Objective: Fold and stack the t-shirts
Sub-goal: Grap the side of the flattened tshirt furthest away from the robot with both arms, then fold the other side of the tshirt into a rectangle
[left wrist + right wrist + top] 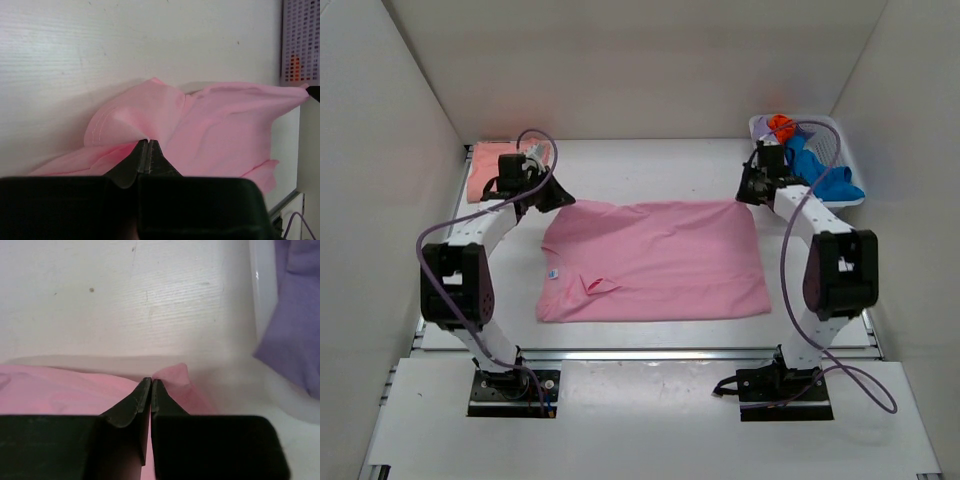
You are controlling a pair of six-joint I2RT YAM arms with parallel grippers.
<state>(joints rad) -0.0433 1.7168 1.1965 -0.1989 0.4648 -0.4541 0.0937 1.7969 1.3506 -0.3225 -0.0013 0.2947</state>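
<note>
- risk, thin bite: the right gripper point(151, 381) has its jaws pressed together on only the tip of a corner of the light pink t-shirt point(655, 260). a quick lift may pull that corner free and drop the side nearest the white lattice basket point(825, 121).
- risk, uneven travel: the left gripper point(147, 142) is clamped on a bunched fold of the same shirt, which looks like a deeper hold. if the two arms do not move at matched height and pace, the cloth is likely to skew and the fold line to come out crooked.
- risk, layer count: the wrist views do not show how many layers each grip holds. a single-layer grip would leave the lower layer behind on the table point(650, 170).
- risk, snag: the basket stands just beside the right gripper. a swing toward it could catch its rim.
- shirt position: the light pink t-shirt is spread out with its far edge held up off the table and only its near part lying flat, to the left of the basket and nearer the arm bases than the basket is, neck end away from the basket.
- grip positions: both grippers sit on the shirt's far edge, the right at the corner nearest the basket, the left at the corner farthest from it.
- second shirt: the salmon-peach t-shirt point(485, 170) lies in a compact pile across the pink shirt from the basket, just beyond the left gripper.
</note>
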